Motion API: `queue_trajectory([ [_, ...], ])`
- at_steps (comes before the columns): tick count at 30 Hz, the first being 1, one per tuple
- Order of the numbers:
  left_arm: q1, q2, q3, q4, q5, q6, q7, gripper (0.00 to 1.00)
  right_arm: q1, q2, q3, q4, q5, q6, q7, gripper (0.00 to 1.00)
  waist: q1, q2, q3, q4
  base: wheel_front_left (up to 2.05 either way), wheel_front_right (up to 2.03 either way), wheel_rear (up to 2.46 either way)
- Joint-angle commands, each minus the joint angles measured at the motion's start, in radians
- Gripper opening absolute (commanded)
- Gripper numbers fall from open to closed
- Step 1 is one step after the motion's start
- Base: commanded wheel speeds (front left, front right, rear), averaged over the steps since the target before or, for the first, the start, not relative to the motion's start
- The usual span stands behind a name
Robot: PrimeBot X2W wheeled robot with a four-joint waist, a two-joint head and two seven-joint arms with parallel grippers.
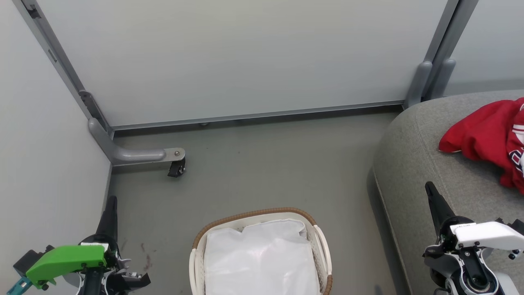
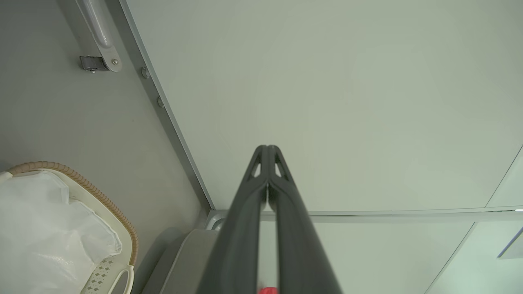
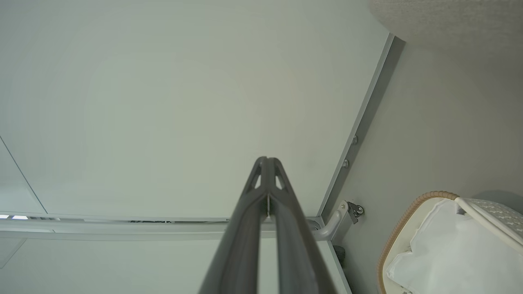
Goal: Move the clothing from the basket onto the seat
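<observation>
Red clothing (image 1: 483, 139) on the seat (image 1: 409, 164), right side cut off.

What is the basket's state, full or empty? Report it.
Empty, as far as visible: the basket holds just its white liner. Red clothing lies on the seat. The basket's near end is cropped.

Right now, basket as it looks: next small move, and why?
Probably tilt the head down to check the near end of the basket, cut off at the frame edge. Its visible part holds white liner, nothing red; the clothing lies on the seat; left gripper and right gripper are shut, empty.
</observation>
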Motion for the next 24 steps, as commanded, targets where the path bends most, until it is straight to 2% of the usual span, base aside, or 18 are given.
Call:
queue_trajectory([
  [1, -0.018, 0.006, 0.005, -0.008, -0.023, -0.005, 0.006, 0.0, 0.011, -0.006, -0.003, -0.008, 0.024, -0.001, 0.009, 0.0, 0.0, 0.0, 0.0, 0.001, 0.0, 0.0, 0.0],
  [13, -0.019, 0.007, 0.011, -0.017, -0.098, -0.005, 0.027, 0.0, 0.018, -0.007, -0.006, -0.018, 0.109, -0.001, 0.029, 0.0, 0.0, 0.0, -0.003, 0.006, 0.0, 0.0, 0.0],
  [24, -0.017, 0.007, 0.01, -0.015, -0.096, -0.005, 0.027, 0.0, 0.018, -0.007, -0.005, -0.017, 0.107, -0.001, 0.029, 0.0, 0.0, 0.0, -0.003, 0.006, 0.0, 0.0, 0.0],
])
